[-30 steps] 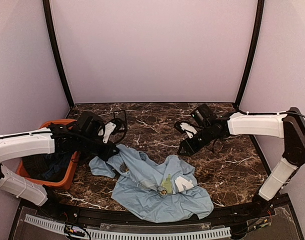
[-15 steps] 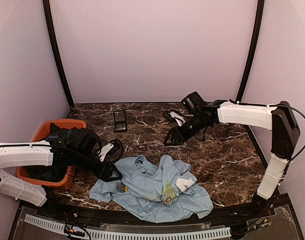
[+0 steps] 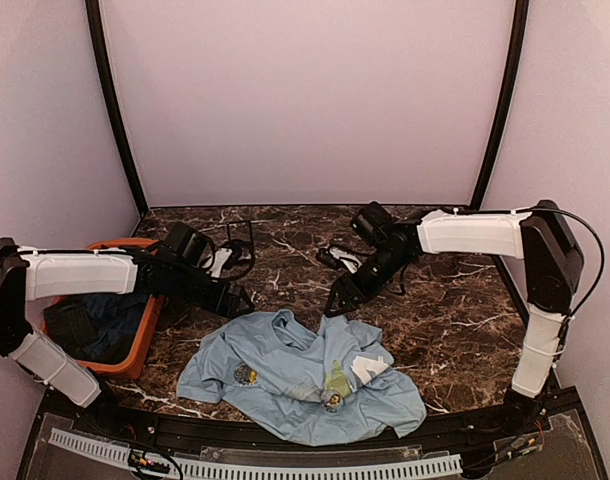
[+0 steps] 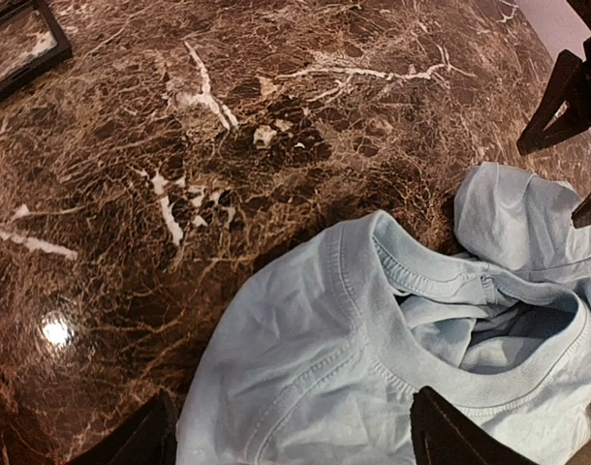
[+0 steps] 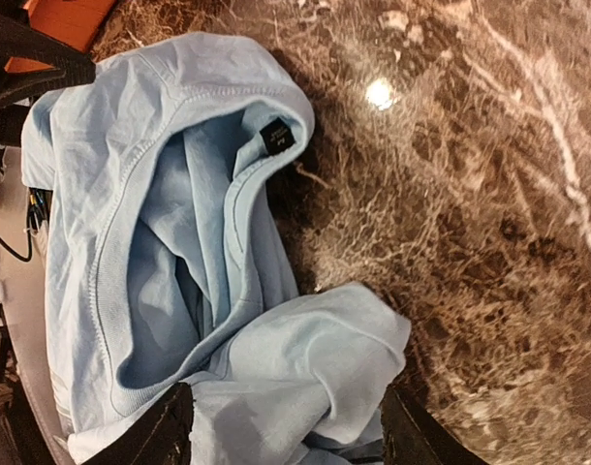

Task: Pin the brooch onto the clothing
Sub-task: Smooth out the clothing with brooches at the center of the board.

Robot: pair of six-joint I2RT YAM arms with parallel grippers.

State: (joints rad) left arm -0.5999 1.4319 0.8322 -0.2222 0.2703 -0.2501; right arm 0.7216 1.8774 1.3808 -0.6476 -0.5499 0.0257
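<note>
**A:** A dark marble table (image 3: 455,330), with the light blue T-shirt (image 3: 285,385) crumpled at its near edge. What is at left?

**B:** An orange bin (image 3: 135,350) holding darker clothes.

**A:** And the arms?

**B:** The left gripper (image 4: 291,441) hangs beside the collar, fingers spread wide and empty. The right gripper (image 5: 286,436) is open less wide over the shirt's far folds, gripping nothing.

**A:** The brooch (image 3: 245,375)?

**B:** It looks to be the small round dark disc on the shirt's left side, but it is too small to be sure.

Lilac walls (image 3: 305,100), dark marble table (image 3: 465,320)
</note>
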